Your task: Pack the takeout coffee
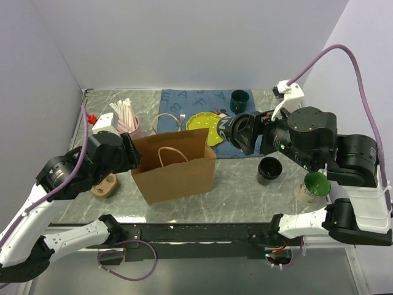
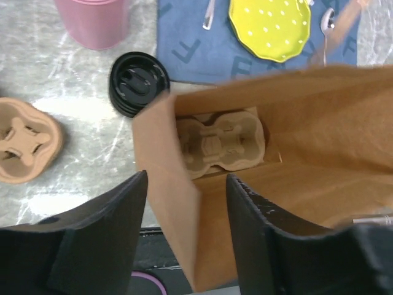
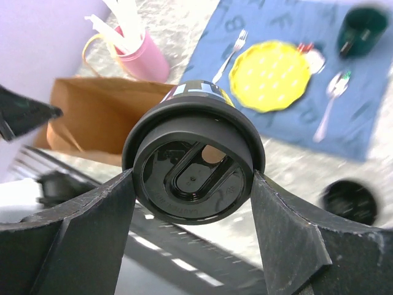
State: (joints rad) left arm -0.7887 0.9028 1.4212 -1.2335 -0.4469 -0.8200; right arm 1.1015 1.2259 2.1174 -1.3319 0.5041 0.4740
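Note:
My right gripper [image 3: 193, 176] is shut on the takeout coffee [image 3: 193, 167], a black cup whose round black lid faces the wrist camera. In the top view the takeout coffee [image 1: 222, 128] hangs on its side in the right gripper [image 1: 229, 130], above the table just right of the open brown paper bag [image 1: 175, 165]. At the bag's left edge, my left gripper [image 2: 187, 179] is open, its fingers astride the left wall of the bag [image 2: 175, 203]. A cardboard cup carrier [image 2: 221, 142] lies at the bottom of the bag.
A stack of black lids [image 2: 139, 82], a second carrier [image 2: 24, 147] and a pink cup of straws [image 1: 127, 120] sit left of the bag. Behind lie a blue mat [image 1: 196, 101], yellow plate [image 1: 206, 126] and dark green mug [image 1: 239, 97]. An open black cup [image 1: 269, 170] and green cup [image 1: 317, 184] stand right.

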